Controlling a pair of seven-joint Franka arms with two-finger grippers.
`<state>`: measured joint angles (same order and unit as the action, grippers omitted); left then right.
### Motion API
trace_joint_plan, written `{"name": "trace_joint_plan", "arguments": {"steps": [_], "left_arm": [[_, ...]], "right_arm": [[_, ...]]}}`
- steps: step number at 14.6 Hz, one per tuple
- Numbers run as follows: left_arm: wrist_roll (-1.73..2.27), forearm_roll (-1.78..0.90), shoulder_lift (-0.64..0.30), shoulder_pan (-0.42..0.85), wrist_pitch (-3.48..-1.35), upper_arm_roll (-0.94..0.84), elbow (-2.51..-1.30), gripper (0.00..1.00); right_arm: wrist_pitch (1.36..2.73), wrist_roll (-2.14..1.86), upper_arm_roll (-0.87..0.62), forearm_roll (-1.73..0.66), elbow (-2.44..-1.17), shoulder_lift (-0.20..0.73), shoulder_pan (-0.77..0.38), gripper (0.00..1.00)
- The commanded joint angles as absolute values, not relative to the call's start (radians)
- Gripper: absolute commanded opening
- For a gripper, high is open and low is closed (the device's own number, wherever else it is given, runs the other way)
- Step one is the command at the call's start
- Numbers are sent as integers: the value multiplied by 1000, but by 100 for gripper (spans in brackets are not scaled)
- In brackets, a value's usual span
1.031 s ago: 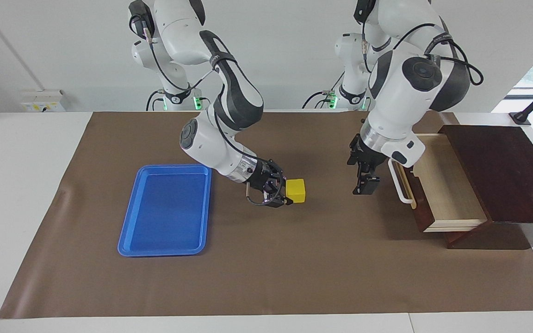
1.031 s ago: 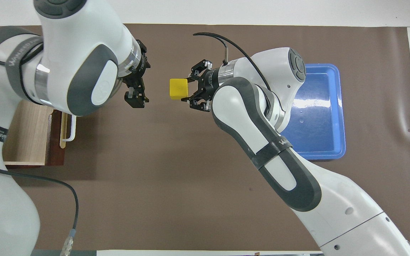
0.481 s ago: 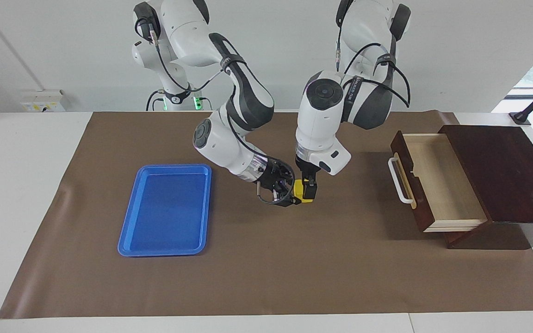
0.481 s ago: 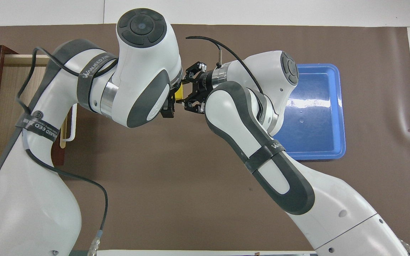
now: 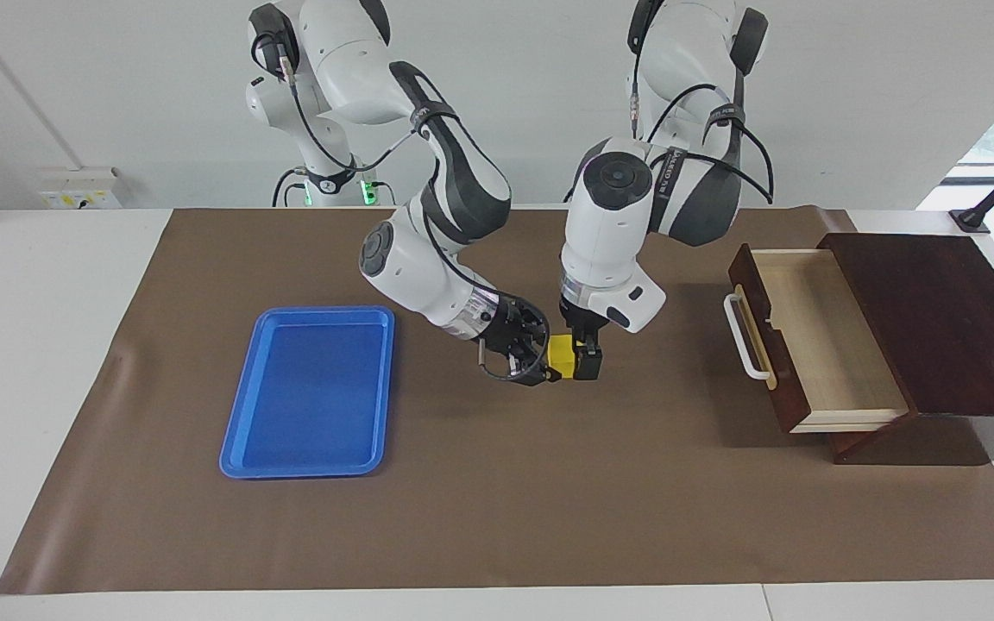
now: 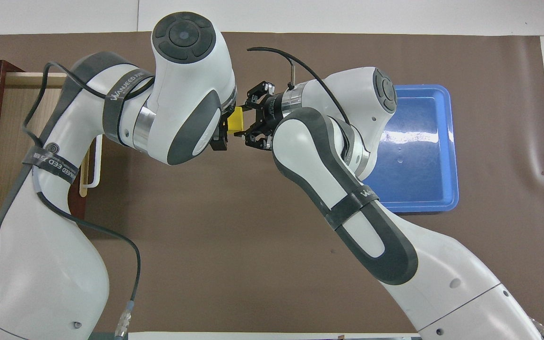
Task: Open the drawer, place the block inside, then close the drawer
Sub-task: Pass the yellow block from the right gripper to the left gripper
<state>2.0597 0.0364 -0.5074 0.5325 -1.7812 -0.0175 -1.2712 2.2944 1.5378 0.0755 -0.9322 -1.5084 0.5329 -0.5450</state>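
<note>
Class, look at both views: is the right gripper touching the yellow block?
Touching. In the facing view the right gripper is shut on the block, its fingertips against the block's sides with no gap, above the mat.

The drawer (image 5: 816, 345) stands open at the left arm's end; the tray (image 5: 311, 392) lies toward the right arm's end, the block (image 5: 561, 353) between them.
</note>
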Motion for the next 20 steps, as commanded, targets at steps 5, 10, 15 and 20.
{"name": "trace_joint_plan", "arguments": {"steps": [5, 10, 15, 20], "left_arm": [[2128, 72, -499, 548, -1824, -14, -1321, 100], [2171, 81, -499, 554, -1845, -14, -1321, 22], [2166, 106, -499, 554, -1845, -14, -1318, 0], [2161, 107, -495, 546, -1830, -14, -1313, 0]], "right_arm": [[2306, 1552, 75, -942, -1491, 545, -545, 0], [2306, 1552, 77, -942, -1493, 545, -545, 0], [2310, 1559, 75, -945, -1491, 545, -545, 70], [2312, 1560, 75, -945, -1490, 545, -546, 80]]}}
